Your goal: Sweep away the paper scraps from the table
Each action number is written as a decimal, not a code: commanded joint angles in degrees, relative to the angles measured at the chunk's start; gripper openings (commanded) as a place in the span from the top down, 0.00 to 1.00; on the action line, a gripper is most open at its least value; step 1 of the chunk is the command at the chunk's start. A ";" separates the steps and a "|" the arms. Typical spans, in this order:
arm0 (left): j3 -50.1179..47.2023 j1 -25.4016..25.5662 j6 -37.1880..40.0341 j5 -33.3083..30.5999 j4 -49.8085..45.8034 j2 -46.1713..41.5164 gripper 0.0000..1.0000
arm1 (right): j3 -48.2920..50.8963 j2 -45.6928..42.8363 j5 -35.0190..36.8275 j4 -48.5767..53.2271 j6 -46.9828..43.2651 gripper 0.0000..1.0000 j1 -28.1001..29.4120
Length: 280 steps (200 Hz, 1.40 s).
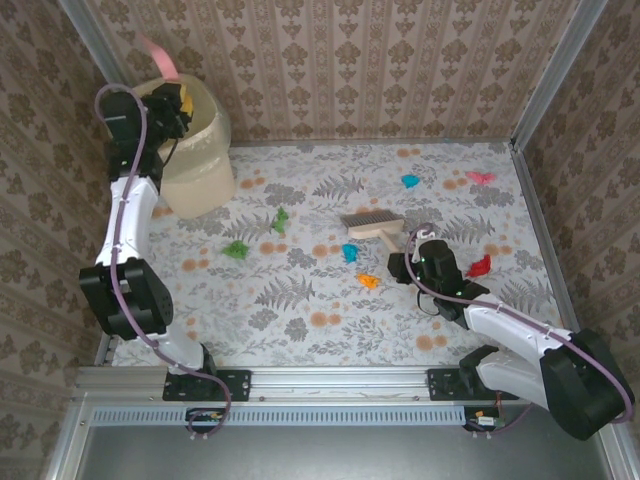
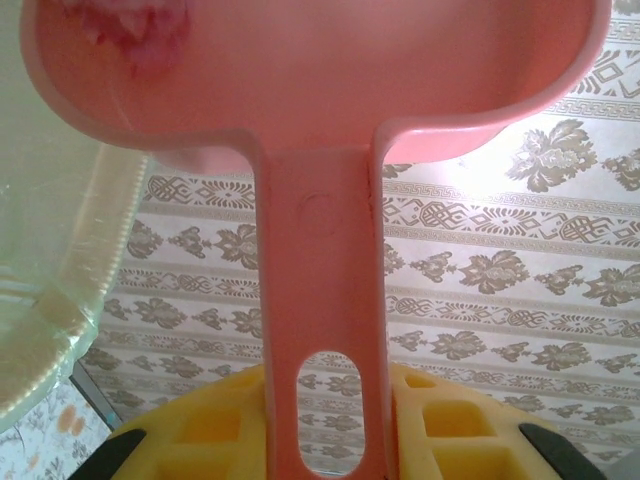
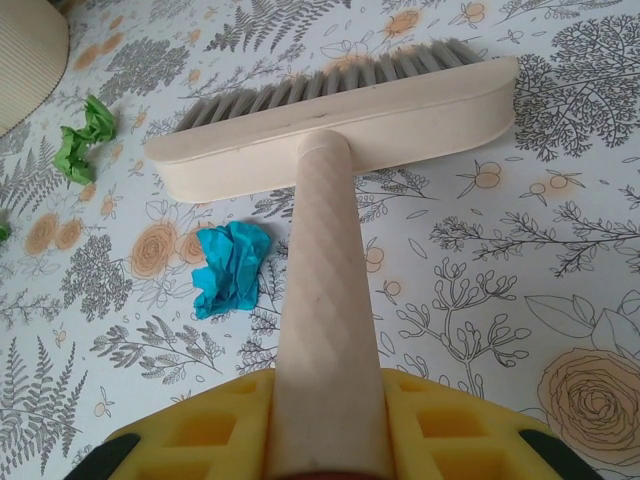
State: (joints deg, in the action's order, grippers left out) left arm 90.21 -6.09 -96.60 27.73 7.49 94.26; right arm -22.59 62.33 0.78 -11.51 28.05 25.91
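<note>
Several paper scraps lie on the table (image 1: 300, 330): two green (image 1: 236, 249), blue (image 1: 350, 252), orange (image 1: 369, 282), red (image 1: 480, 266), pink (image 1: 481, 177). My left gripper (image 1: 170, 100) (image 2: 325, 430) is shut on the handle of a pink dustpan (image 1: 157, 55) (image 2: 320, 80), held up over the bin at the back left. A reddish blur (image 2: 135, 30) shows in the pan's corner. My right gripper (image 1: 405, 262) (image 3: 325, 440) is shut on the handle of a beige brush (image 1: 374, 228) (image 3: 340, 130), whose bristles rest on the table. A blue scrap (image 3: 228, 268) lies just left of the handle.
A pale round bin (image 1: 195, 160) (image 2: 60, 300) stands at the back left corner, under the dustpan. Patterned walls close in the table on three sides. A green scrap (image 3: 80, 140) lies left of the brush head.
</note>
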 commanded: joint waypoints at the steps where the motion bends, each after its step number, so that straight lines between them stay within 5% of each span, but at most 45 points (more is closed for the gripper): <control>1: -1.97 -0.15 -4.53 1.42 9.44 -1.00 1.00 | -2.28 0.34 -0.70 -3.15 -1.76 1.00 0.63; 80: -4.43 -0.09 -4.52 1.36 13.71 -2.45 1.00 | -2.02 -0.45 0.18 -3.17 -2.18 1.00 0.98; 153: -1.83 5.23 7.19 3.11 4.18 -7.60 1.00 | -0.93 -3.01 2.68 -2.91 -2.12 1.00 1.07; 221: -0.29 21.09 29.15 -1.44 -11.07 -14.20 1.00 | 1.96 -9.24 8.39 -2.92 -2.02 1.00 1.04; 280: -1.06 39.44 48.93 -12.93 -23.55 -16.31 1.00 | 4.11 -13.96 12.90 -2.64 -1.59 1.00 0.99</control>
State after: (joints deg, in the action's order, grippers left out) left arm 88.33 27.79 -60.55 21.43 -9.02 78.87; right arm -19.31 50.63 9.76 -12.03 26.94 26.68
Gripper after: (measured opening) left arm 0.249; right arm 0.257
